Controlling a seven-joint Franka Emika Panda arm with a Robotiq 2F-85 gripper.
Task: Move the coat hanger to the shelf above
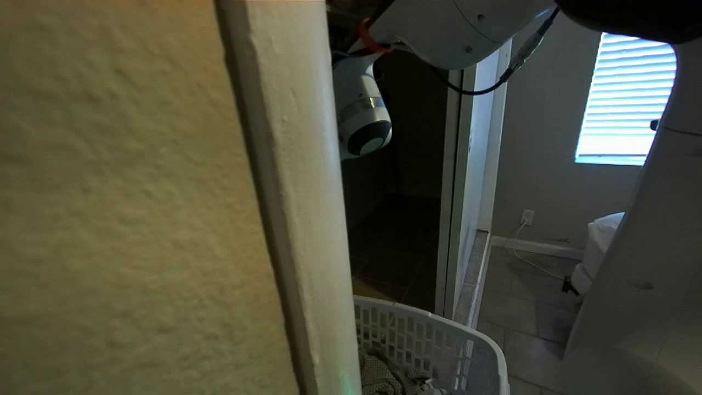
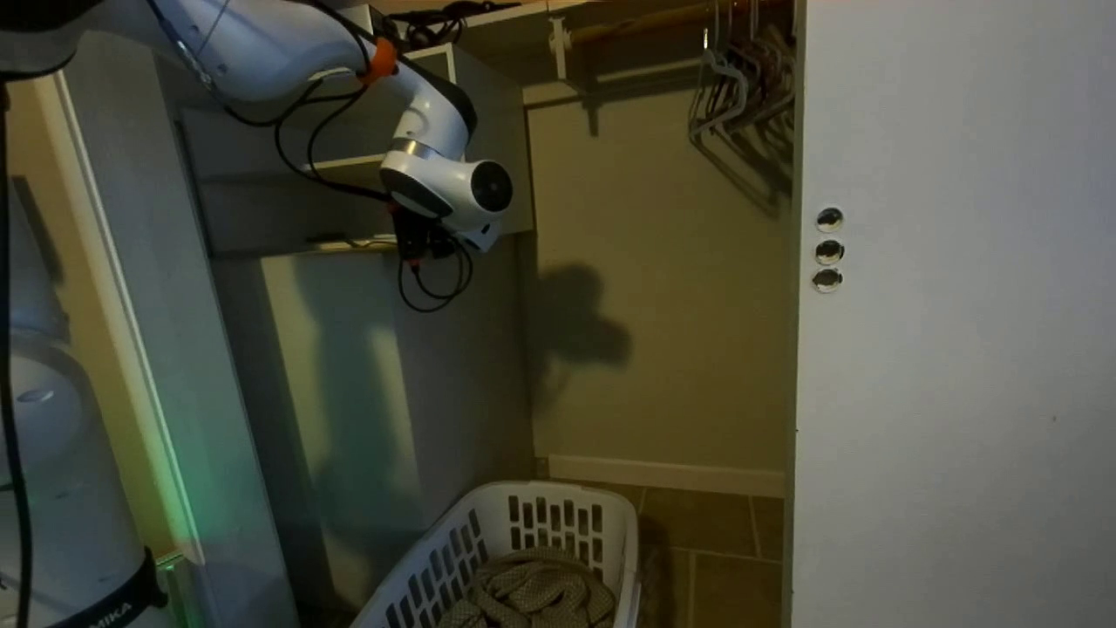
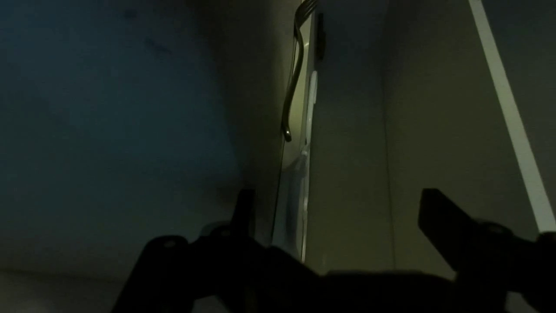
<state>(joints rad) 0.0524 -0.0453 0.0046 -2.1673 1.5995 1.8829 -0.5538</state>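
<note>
The coat hanger (image 2: 327,237) appears as a slender dark bar lying on the lower shelf (image 2: 357,247) of the closet unit in an exterior view. In the wrist view a dark strip (image 3: 320,37) near the top is probably the same thing, too dark to make out fully. My gripper (image 3: 338,191) is open and empty, its dark fingers on either side of the lower space between the shelves. The hanger lies beyond the fingertips, apart from them. The shelf above (image 2: 349,162) shows as a pale edge at right in the wrist view (image 3: 512,113). The fingers are hidden in one exterior view and show as a dark shape under the wrist in the other.
A curved metal piece, fork-like (image 3: 295,74), and a white strip (image 3: 311,104) lie along the lower shelf's edge. A white basket (image 2: 567,488) with cloth stands below. Pale hangers (image 2: 741,83) hang at right near a white door (image 2: 950,392). Cables loop under the wrist.
</note>
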